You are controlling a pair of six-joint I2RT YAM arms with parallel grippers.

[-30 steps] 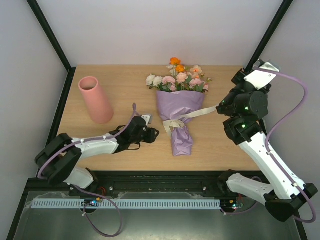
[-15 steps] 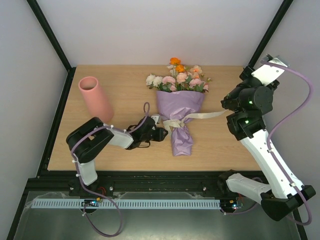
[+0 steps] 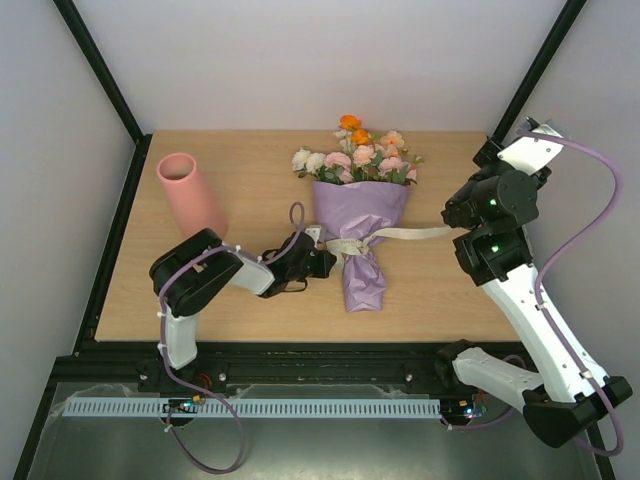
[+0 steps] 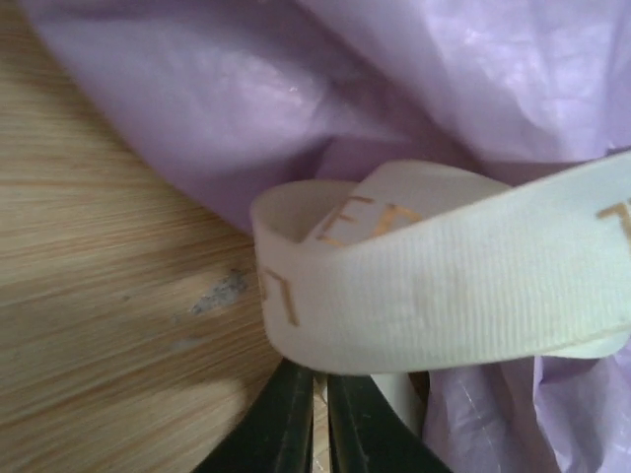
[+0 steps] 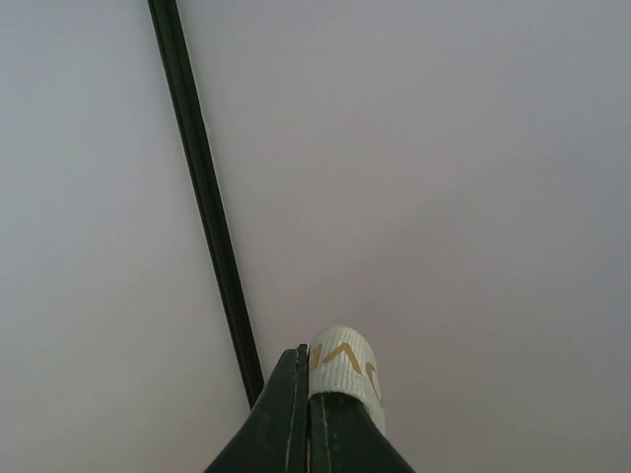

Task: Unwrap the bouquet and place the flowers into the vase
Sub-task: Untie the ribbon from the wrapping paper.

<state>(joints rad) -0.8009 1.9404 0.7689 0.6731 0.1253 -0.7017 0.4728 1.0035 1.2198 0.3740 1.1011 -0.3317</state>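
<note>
Lying flat at the middle of the table (image 3: 250,190), the bouquet (image 3: 360,225) has not budged in the last second. The flowers (image 3: 355,158) point at the far wall, the lilac paper (image 3: 362,208) tapers toward the arms, and the cream ribbon (image 3: 410,234) is still tied round its waist.

What has changed is at the knot. The left gripper (image 4: 317,379), which was short of the wrapping a second ago with its fingers apart, has slid in against the left side. Its fingers are now pinched almost together at the foot of the ribbon's loop, with a pale sliver caught between them. The left arm's elbow has risen too.

On the other side the right gripper (image 5: 307,353) stays clamped on the ribbon's free end (gold lettering shows on it). It has carried that end a little further right, so the tail climbs steeply above the table's right side.

The vase (image 3: 190,198) stands at the back left, well apart from it all.
</note>
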